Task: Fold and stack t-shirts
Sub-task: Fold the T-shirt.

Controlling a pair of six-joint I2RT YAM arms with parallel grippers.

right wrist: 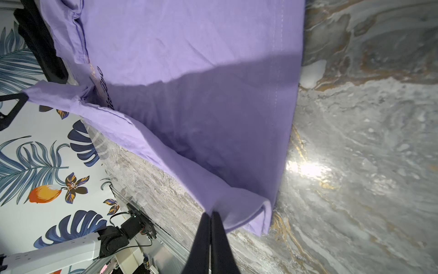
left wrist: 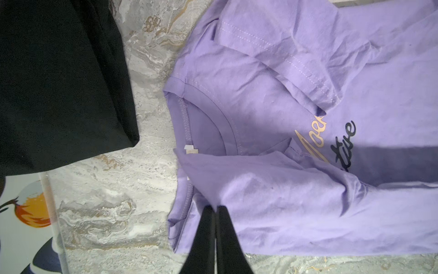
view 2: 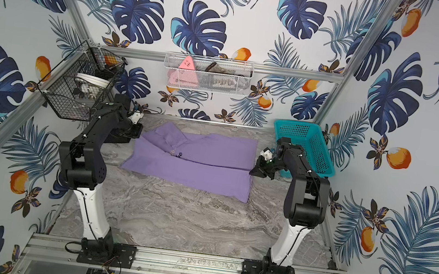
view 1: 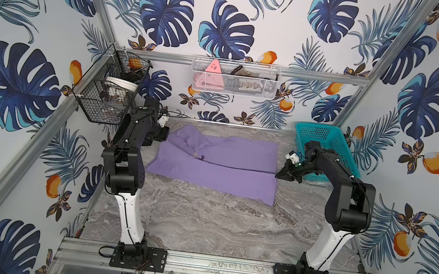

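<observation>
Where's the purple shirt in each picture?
In a top view: purple shirt on the table's far half.
In a top view: same spot.
Left wrist: pinched in the left end effector, beside the black shirt.
Right wrist: pinched in the right end effector.
Shared landmark: its black lettering.

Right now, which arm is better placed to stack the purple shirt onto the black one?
Left, probably: left gripper pinches the purple shirt near its collar, beside the black shirt; right gripper holds the hem.
</observation>
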